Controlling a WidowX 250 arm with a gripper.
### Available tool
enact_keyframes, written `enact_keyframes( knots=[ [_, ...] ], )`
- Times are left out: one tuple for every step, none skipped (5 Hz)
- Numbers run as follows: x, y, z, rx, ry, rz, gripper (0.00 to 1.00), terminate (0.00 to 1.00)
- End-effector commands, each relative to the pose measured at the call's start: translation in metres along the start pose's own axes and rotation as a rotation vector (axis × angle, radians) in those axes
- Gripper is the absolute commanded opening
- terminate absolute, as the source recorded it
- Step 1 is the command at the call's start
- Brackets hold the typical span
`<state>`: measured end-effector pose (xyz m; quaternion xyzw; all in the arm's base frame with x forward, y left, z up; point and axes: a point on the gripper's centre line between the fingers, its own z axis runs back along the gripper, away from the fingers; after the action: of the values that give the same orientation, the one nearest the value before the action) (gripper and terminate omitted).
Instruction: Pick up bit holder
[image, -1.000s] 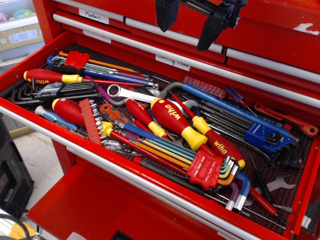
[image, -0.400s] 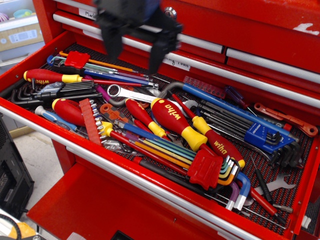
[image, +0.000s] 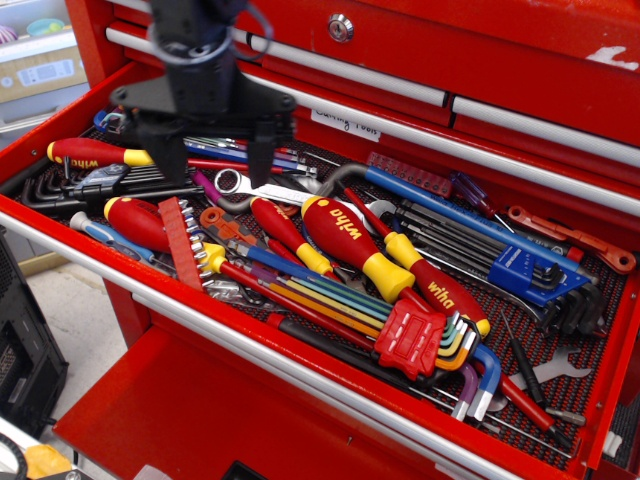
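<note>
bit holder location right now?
Front-left of the open drawer: the bit holder lies beside a red-handled screwdriver, below the open gripper.

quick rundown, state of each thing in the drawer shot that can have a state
black gripper: open, fingers pointing down, holding nothing, hanging above the drawer's left part
long flat red plastic bit holder: lying flat among the tools, not gripped
red tool drawer: pulled open, full of tools
red drawers above: shut
silver round lock: no key in it
</note>
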<state>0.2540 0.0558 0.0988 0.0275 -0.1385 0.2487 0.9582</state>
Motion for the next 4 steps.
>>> enact_keyframes(
  knots=[
    [0.006, 0.013, -0.031, 0.001, -0.042, 0.02, 1.0, 0.0],
    [0.007, 0.024, -0.048, 0.009, -0.059, 0.031, 1.0, 0.0],
    [0.005, 0.037, -0.061, 0.019, -0.079, 0.044, 1.0, 0.0],
    [0.008, 0.047, -0.074, 0.003, -0.082, 0.05, 1.0, 0.0]
  ],
)
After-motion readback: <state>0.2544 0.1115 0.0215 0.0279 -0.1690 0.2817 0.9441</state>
